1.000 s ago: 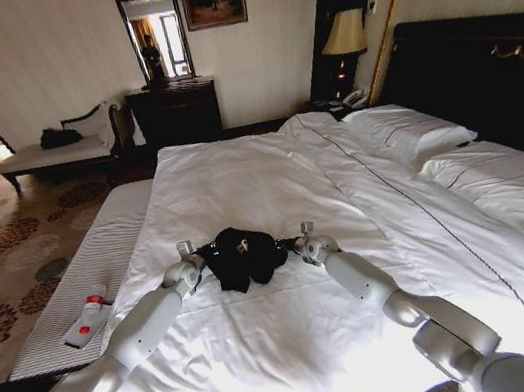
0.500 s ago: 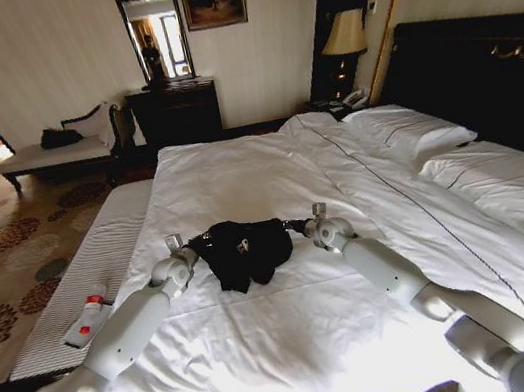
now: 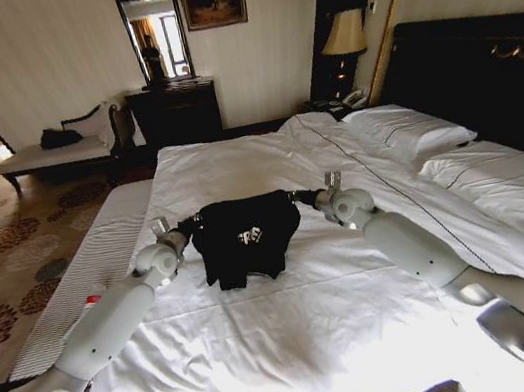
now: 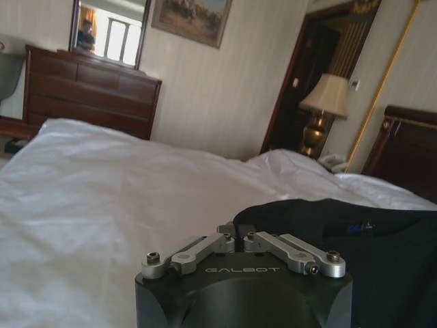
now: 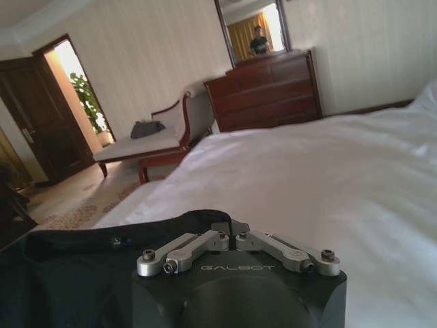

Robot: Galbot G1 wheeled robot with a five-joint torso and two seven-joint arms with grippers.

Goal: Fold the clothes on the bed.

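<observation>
Both hands have moved farther up the bed point(image 3: 300, 352) and apart since a second ago, stretching the shirt point(image 3: 247, 237) wider so its white lettering now shows. The left hand point(image 3: 184, 230) and right hand point(image 3: 304, 195) each pinch a top corner, the shirt hanging between them over the duvet.

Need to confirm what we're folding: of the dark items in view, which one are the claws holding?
The black T-shirt with white chest lettering, held spread over the bed between the left claw and right claw. The other dark bundle sits untouched on the far chaise.
</observation>
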